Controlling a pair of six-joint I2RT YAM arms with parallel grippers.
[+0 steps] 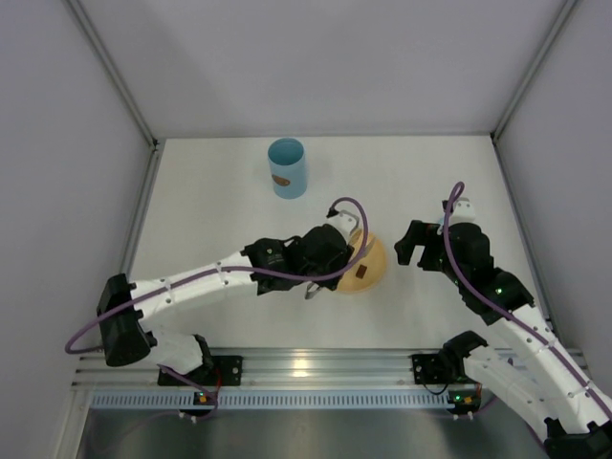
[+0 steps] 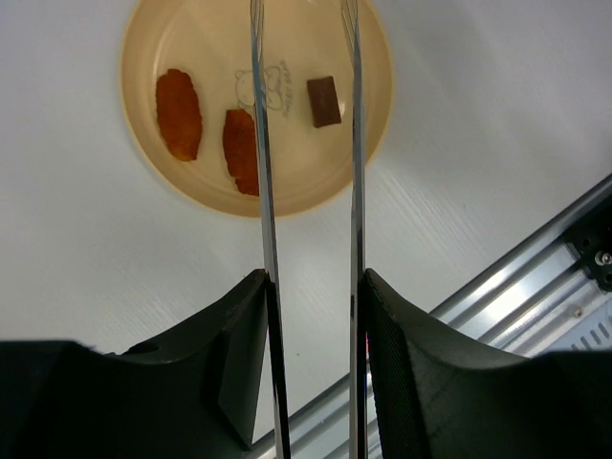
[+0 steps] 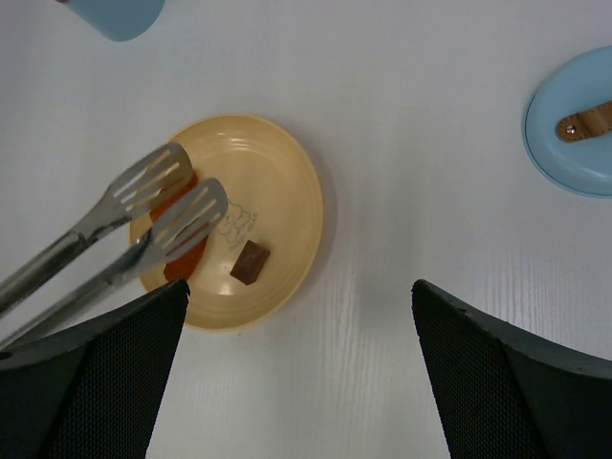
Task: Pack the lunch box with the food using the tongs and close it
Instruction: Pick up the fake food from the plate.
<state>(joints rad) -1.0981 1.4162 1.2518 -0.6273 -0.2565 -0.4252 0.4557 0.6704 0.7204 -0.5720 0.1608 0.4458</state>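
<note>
The left gripper is pinching the tongs. Its two black fingers press against the outsides of the slim metal arms. The arms run side by side, with a narrow gap between them, out over the plate. In the right wrist view the tongs' two slotted heads lie close together but not shut, above the left part of the plate. Whether they touch anything I cannot tell.

The food lies on the plate. Two reddish-brown ovals sit side by side, and the left tongs arm partly crosses one of them. A dark brown chunk sits a little apart to their right, between the two arms in the left wrist view. The plate is yellow-orange, round and flat, with a faint drawing at its centre. It rests on the white surface, near the middle.

The right gripper is spread wide and empty. It hangs above the surface just beside the plate, on its right.

The lunch box, a light blue tub, stands upright and uncovered toward the far edge of the surface, well apart from the plate. A light blue lid with a brown strap on top lies flat on the surface to the right of the plate, apart from it.
</note>
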